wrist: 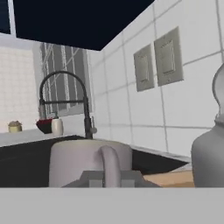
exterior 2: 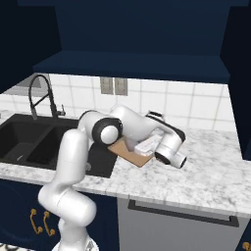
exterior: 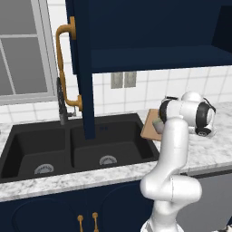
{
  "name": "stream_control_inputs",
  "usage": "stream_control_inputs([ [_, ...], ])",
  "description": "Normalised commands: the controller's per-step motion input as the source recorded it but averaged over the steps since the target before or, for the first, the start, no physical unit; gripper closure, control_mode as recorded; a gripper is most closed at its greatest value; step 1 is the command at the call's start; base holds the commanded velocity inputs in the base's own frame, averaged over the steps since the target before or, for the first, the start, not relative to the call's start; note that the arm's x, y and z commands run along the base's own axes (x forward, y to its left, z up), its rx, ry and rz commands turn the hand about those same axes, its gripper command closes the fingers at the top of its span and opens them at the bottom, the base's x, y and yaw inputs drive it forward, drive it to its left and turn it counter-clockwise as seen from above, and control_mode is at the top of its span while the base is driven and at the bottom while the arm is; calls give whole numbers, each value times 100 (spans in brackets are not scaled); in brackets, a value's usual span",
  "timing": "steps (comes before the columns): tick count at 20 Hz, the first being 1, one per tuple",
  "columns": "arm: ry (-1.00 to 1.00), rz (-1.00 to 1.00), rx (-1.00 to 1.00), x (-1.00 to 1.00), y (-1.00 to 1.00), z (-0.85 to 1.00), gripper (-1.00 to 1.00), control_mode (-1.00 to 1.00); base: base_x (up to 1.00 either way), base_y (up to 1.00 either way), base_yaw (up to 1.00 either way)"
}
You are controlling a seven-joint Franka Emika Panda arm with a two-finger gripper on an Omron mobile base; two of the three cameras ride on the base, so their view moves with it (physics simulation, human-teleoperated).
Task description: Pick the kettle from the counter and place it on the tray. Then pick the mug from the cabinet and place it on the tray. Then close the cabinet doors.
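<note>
In the hand view the pale beige mug [wrist: 83, 159] stands right in front of me, its handle [wrist: 109, 162] toward the camera. My gripper [wrist: 110, 179] is shut on the mug, one fingertip on each side of the handle. The silver-grey kettle [wrist: 209, 153] stands just to the mug's right on the wooden tray [wrist: 173, 178]. In the base views my arm lies low over the tray [exterior: 147, 129] [exterior 2: 125, 149] on the marble counter [exterior 2: 206, 171], hiding the gripper. Above, the cabinet [exterior: 158, 59] is open, with one cabinet door [exterior: 84, 68] swung out over the sink.
The black double sink [exterior: 72, 145] and its dark faucet [exterior 2: 39, 95] lie left of the tray. Wall outlets [exterior 2: 113, 86] sit behind it. The other open door [exterior 2: 240, 73] hangs at the right. A window [exterior: 22, 50] is far left.
</note>
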Motion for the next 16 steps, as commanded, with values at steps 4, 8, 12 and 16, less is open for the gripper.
stream_control_inputs([
  [4,-29,0,-11,3,0,-14,100,-100,0,0,0],
  [8,-30,0,-19,0,1,-2,100,-100,0,0,0],
  [12,-18,0,-24,0,3,0,-100,-100,0,0,0],
  [16,-8,0,-22,0,0,-1,-100,-100,0,0,0],
])
